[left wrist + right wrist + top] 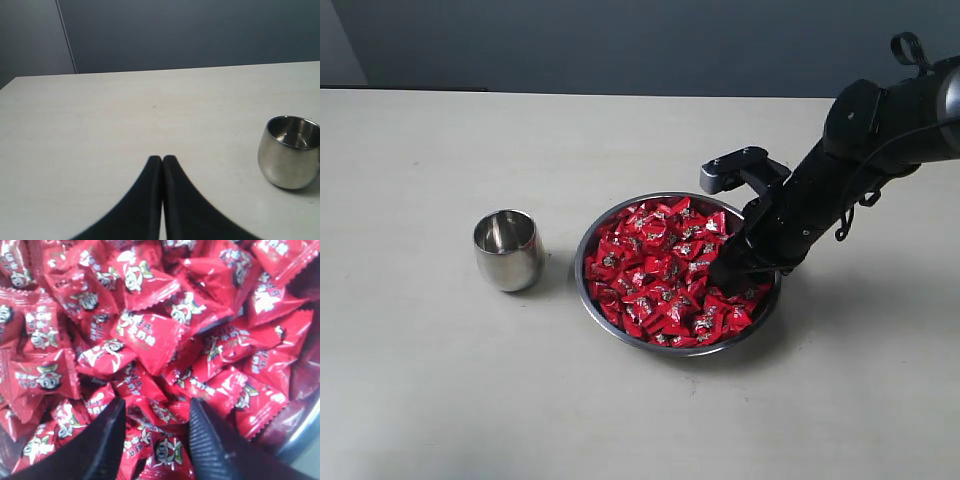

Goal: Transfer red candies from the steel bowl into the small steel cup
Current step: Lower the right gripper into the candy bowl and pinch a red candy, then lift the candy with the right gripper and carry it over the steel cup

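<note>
Both fingers of the right gripper [156, 409] are seen spread apart and pressed down among the red candies [150, 335], so that one or two wrappers lie in the gap while nothing is yet clamped; this stance is judged to be the moment just ahead of a pinch. In the exterior view the right gripper [725, 275] is reached in over the right side of the steel bowl [580, 265], which is heaped almost to its rim with the sweets [650, 270], so a steep entry is needed to get between them. The small steel cup [507, 250] is set upright on the table [440, 380] just left of the bowl, apart from it, and no candy can be made out inside. The left gripper [162, 160] is held closed on nothing, high over bare table left of the cup [290, 152], presumably parked clear of the carrying path.
</note>
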Motion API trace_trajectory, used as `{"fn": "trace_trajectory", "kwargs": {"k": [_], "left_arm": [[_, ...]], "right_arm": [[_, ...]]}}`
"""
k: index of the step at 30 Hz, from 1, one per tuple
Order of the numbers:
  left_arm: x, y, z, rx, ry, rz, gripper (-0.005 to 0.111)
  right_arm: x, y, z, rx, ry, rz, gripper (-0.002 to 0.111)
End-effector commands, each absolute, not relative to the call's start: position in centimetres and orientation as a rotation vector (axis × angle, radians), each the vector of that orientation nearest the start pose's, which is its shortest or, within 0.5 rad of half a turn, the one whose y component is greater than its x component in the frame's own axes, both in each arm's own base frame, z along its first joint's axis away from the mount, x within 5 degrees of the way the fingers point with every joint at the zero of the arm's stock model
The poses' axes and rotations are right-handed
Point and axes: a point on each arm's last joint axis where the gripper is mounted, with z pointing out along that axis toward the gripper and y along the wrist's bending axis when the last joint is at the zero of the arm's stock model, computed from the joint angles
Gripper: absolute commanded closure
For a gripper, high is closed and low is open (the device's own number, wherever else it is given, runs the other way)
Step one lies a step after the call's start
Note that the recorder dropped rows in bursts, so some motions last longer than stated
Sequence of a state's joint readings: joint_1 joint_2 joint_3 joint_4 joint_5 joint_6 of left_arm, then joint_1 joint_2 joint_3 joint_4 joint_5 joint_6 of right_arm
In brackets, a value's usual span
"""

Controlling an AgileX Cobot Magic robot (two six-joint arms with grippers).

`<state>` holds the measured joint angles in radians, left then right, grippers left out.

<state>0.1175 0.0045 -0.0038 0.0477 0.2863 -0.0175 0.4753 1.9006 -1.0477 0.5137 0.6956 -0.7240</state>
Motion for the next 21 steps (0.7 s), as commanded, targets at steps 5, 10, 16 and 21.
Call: {"fn": "trace_trajectory", "kwargs": {"k": [5, 10, 16, 21], "left_arm": [[5.42, 0.76, 18.75, -0.093, 1.767, 0.114, 0.106], [5.42, 0.76, 18.75, -0.093, 1.767, 0.114, 0.106], [5.42, 0.76, 18.75, -0.093, 1.767, 0.114, 0.106], [5.42, 0.76, 18.75, -0.093, 1.767, 0.114, 0.106]], "right_arm": [[28.75, 18.06, 13.52, -1.185, 2.725, 0.479, 0.068], [28.74, 18.19, 13.57, -1.160, 2.730, 0.501, 0.069], [28.67, 18.18, 13.57, -1.174, 2.730, 0.505, 0.098], [28.66, 18.19, 13.57, -1.173, 2.730, 0.507, 0.109]]}}
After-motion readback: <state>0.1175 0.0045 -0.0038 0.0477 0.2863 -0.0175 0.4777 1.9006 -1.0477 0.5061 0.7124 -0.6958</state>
